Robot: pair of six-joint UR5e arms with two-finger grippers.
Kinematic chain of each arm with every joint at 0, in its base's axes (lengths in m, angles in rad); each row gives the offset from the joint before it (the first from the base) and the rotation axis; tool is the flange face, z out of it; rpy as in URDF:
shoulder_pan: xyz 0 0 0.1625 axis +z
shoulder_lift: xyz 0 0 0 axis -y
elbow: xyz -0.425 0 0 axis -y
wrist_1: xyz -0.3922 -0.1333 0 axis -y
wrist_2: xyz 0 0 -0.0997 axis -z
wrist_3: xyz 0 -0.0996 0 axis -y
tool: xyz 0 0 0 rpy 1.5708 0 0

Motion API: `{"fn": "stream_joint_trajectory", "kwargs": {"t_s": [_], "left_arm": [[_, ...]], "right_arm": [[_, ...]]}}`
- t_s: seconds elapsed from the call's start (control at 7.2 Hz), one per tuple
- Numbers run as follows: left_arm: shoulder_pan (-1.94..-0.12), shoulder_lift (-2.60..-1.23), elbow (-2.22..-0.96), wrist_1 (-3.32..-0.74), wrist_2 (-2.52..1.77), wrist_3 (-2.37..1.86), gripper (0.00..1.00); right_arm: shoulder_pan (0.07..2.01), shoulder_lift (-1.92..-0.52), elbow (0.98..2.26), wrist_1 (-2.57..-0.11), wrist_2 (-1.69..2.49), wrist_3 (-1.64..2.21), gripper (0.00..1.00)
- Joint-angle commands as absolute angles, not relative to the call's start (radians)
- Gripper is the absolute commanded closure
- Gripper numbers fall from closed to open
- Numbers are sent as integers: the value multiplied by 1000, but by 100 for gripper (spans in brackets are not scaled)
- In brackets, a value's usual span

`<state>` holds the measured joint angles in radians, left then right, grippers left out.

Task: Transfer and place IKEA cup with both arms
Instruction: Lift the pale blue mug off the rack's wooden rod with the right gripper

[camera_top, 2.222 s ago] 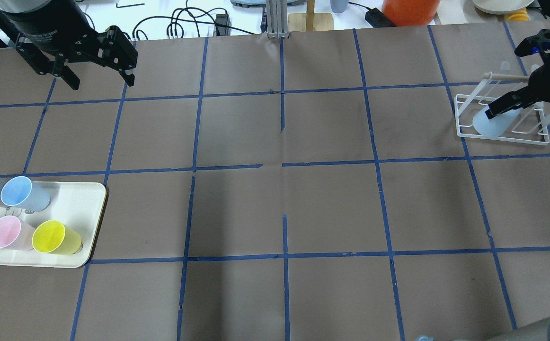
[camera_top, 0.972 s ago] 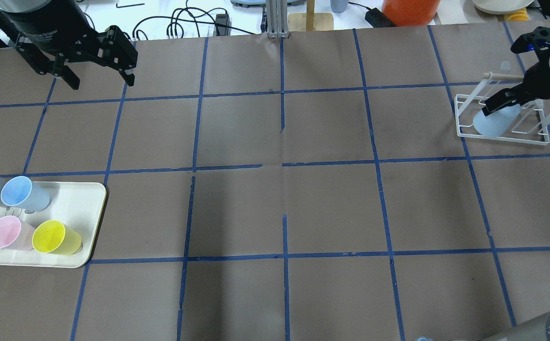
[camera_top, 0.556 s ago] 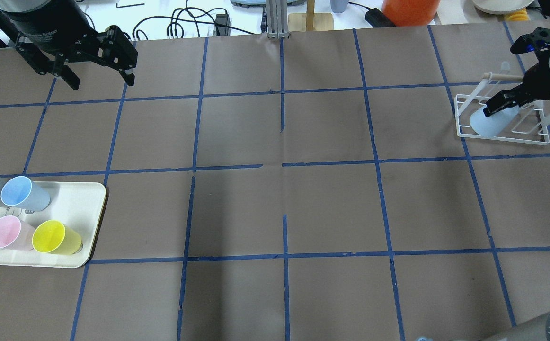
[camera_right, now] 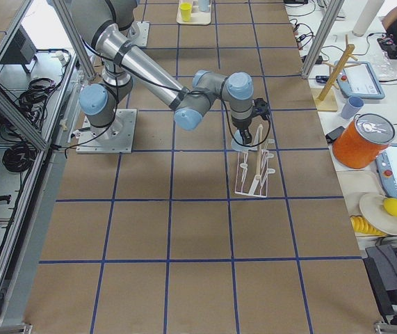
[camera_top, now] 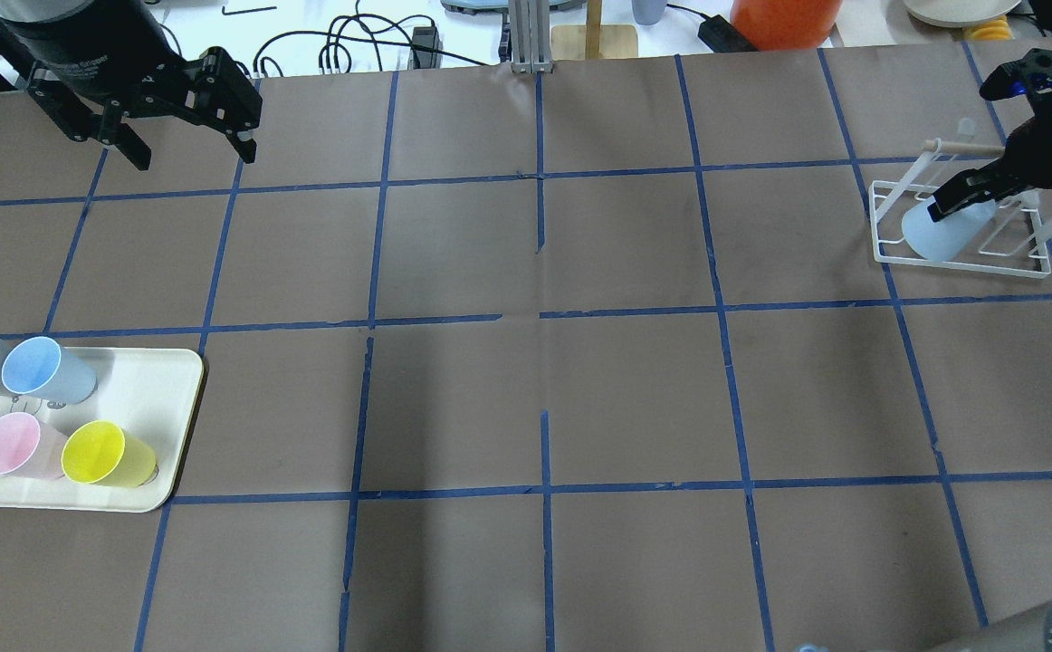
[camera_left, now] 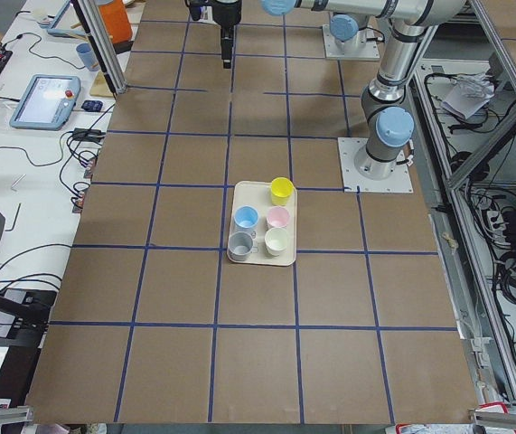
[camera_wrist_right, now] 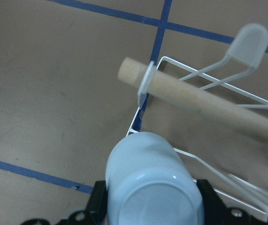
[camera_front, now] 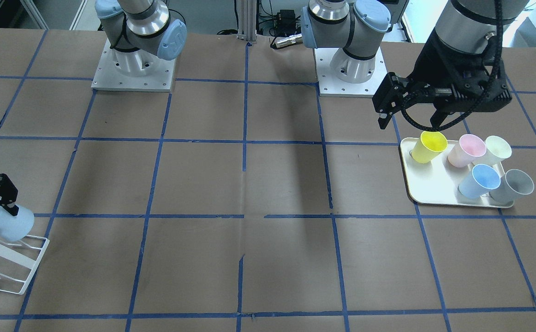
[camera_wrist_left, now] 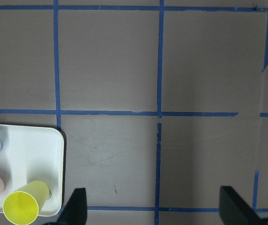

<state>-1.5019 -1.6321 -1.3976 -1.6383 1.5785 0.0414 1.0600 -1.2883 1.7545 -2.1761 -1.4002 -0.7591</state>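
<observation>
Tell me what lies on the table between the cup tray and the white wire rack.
Nothing but bare brown table covering and blue tape lines lies between the tray and the rack, as the overhead view shows.

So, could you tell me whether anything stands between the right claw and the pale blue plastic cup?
Nothing visible does: the right claw is closed on the pale blue tapered plastic cup, at the white wire rack.
</observation>
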Motion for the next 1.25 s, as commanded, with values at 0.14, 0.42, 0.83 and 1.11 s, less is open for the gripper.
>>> {"fn": "stream_joint_trajectory", "kwargs": {"t_s": [0.14, 0.42, 0.83, 1.11], "left_arm": [[-1502, -1634, -1396, -1638, 1578, 41, 0], [-1500, -1632, -1394, -1638, 1578, 41, 0], [-1500, -1632, -1393, -1638, 1578, 41, 0], [-1500, -1632, -1391, -1638, 1578, 43, 0]], "right_arm": [[1060, -1290, 1633, -1992, -1405, -759, 70], [1060, -1313, 1620, -1929, -1411, -758, 70], [1060, -1377, 1615, -1882, -1460, -764, 70], [1060, -1408, 1599, -1835, -1459, -765, 70]]}}
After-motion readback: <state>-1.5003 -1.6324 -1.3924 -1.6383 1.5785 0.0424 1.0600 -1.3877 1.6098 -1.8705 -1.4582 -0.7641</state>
